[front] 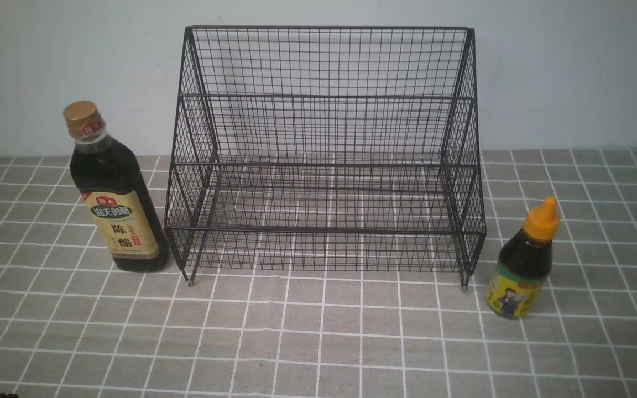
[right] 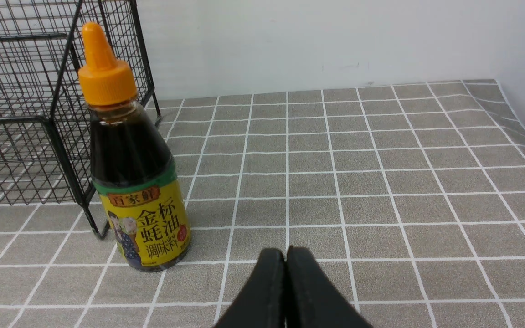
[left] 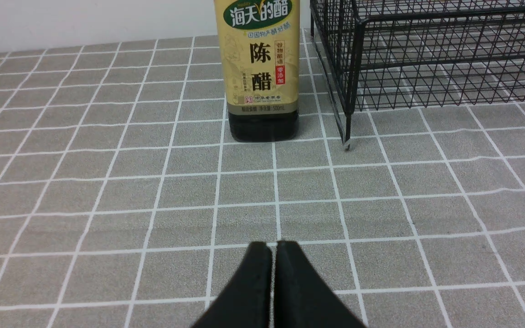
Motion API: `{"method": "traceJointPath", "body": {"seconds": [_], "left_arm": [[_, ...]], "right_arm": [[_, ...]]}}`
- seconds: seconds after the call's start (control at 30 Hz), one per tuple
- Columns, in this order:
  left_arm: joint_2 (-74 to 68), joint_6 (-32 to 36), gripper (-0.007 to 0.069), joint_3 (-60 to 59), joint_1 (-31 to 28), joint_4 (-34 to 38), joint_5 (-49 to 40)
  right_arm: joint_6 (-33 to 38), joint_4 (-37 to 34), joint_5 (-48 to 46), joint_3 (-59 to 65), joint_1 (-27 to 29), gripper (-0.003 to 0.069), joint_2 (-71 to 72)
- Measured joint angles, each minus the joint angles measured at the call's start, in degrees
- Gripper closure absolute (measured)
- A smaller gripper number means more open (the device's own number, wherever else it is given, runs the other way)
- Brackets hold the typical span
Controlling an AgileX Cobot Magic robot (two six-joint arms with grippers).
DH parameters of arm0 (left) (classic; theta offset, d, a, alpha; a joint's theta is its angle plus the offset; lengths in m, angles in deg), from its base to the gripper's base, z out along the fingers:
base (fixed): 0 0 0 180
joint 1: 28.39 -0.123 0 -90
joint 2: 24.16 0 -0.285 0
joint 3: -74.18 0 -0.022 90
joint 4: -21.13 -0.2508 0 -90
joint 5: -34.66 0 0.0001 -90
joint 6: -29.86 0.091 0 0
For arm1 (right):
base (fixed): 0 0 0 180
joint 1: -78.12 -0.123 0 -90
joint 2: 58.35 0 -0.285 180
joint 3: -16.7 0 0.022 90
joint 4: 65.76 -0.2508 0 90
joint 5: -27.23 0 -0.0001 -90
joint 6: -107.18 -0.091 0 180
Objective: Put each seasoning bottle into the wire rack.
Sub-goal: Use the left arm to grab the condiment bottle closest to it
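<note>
Wire rack (front: 324, 97), black, two-tier: centre of checked cloth (front: 318, 342), near the back wall, both shelves bare, stepped front facing the arms, likely for straight loading. Tall bottle (front: 116, 204), gold cap: upright just beside the rack's left foot, outside it. Short bottle (front: 523, 265), orange cap: upright near the right foot, outside it. Left gripper (left: 274, 248): clenched, empty, aimed at the tall bottle, well short of it. Right gripper (right: 285, 255): clenched, empty, pointed just past the short bottle. Neither bottle racked yet.

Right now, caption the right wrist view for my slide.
Shut right fingers near the upright orange-capped bottle, which stands beside the wire rack.
</note>
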Motion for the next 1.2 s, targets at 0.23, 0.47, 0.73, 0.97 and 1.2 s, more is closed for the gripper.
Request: {"method": "traceJointPath", "body": {"seconds": [0.23,0.47,0.73,0.97,1.2], "left_arm": [[0.0,0.0,0.0631,0.0,0.0,0.0,0.0],[0.0,0.0,0.0631,0.0,0.0,0.0,0.0],[0.0,-1.59,0.0631,-0.12,0.13,1.19,3.38],[0.0,-4.78,0.0631,-0.12,0.13,5.68,20.98],[-3.34,-6.53,0.0631,1.13,0.13,5.98,47.33]], "right_arm": [[0.0,0.0,0.0,0.0,0.0,0.0671,0.0],[0.0,0.0,0.0,0.0,0.0,0.0671,0.0],[0.05,0.0,0.0,0.0,0.0,0.0671,0.0],[0.05,0.0,0.0,0.0,0.0,0.0671,0.0],[0.05,0.0,0.0,0.0,0.0,0.0671,0.0]]}}
